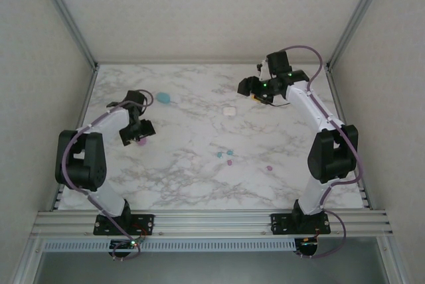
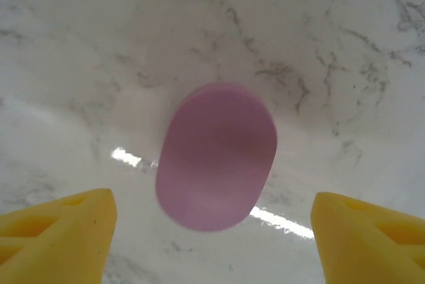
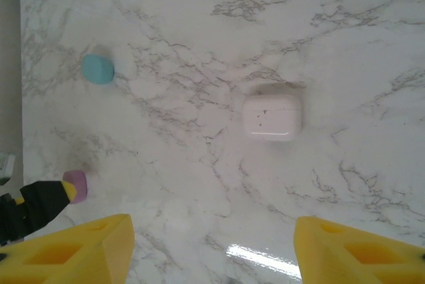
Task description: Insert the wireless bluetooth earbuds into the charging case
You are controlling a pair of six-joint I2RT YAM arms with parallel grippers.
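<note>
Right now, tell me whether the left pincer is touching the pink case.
Apart. In the left wrist view the left pincer straddles the pink case, with bare marble showing between each yellow finger and it.

Cases x3: pink case [image 2: 216,158], teal case [image 1: 163,98], white case [image 3: 271,117]. Earbuds x4: 2 teal earbuds [image 1: 218,154], 2 pink earbuds [image 1: 230,162].
</note>
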